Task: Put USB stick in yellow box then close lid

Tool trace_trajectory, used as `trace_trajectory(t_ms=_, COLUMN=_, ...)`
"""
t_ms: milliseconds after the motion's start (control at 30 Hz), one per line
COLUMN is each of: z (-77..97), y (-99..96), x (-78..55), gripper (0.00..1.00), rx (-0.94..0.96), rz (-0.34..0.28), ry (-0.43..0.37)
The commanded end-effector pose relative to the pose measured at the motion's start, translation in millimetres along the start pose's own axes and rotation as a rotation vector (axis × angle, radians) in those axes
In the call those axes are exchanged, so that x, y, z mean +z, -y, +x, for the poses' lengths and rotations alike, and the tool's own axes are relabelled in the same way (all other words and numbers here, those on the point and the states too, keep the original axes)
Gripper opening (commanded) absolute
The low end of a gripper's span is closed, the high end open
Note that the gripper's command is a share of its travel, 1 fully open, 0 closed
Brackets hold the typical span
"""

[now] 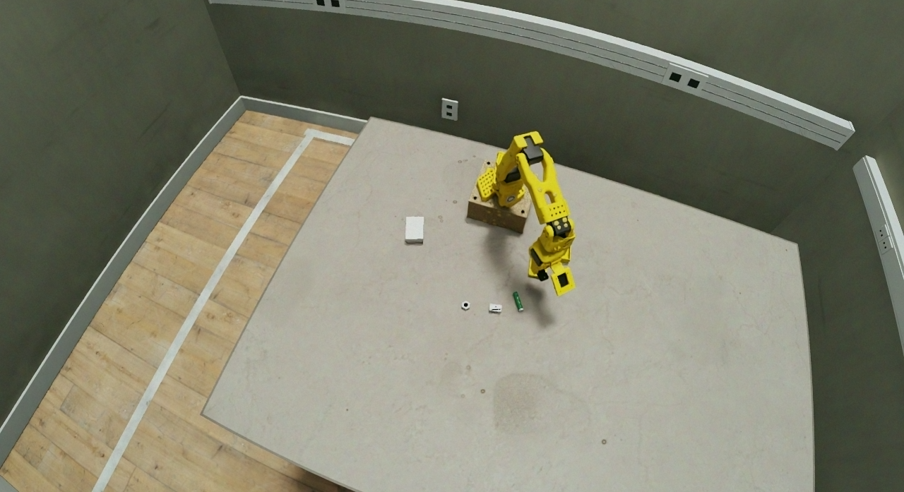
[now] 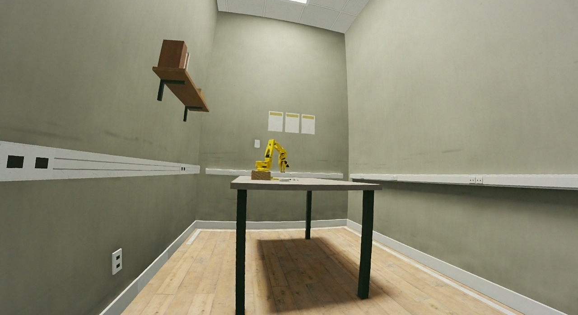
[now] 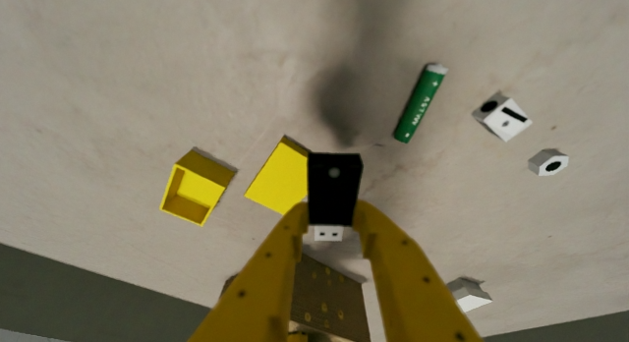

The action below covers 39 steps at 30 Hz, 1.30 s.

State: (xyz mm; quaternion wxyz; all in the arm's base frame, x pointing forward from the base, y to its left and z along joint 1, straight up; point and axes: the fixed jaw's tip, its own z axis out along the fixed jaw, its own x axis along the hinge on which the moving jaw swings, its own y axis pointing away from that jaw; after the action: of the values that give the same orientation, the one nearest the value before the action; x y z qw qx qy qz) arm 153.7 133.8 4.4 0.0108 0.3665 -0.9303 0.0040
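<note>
While the arm hung above the table [image 1: 663, 363], the claw [image 3: 332, 219] was nearly closed, pinching the black USB stick [image 3: 333, 195] by its lower body, metal plug pointing back toward the wrist. So the pickup looked done; the placing and the closing were both left. Seen from the wrist, the yellow box [image 3: 196, 187] lay open on the table below and well to the left of the claw, with nothing visible inside it. Its lid [image 3: 279, 176] lay flat just left of the stick, between claw and box, apart from the box. A green battery [image 3: 420, 102], a small white block [image 3: 502, 115] and a white nut [image 3: 548, 162] sat off to the right. Judging by this, the stick had yet to cross over the lid to reach the box's mouth.
</note>
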Motion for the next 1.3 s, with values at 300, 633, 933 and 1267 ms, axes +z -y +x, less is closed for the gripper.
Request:
trace_trajectory(t_ms=300, z=3.5, y=-40.4, x=-2.1, gripper=0.08, rx=0.237, rz=-0.004, ry=0.029)
trace_trajectory(t_ms=633, z=10.8, y=-62.9, x=-1.5, gripper=0.08, rx=0.373, rz=-0.006, ry=0.028)
trace_trajectory(t_ms=933, z=19.4, y=-81.3, x=-1.0, gripper=0.08, rx=0.492, rz=-0.009, ry=0.028)
trace_trajectory(t_ms=1267, z=25.8, y=-92.2, x=-0.6, gripper=0.08, rx=0.568, rz=-0.010, ry=0.027)
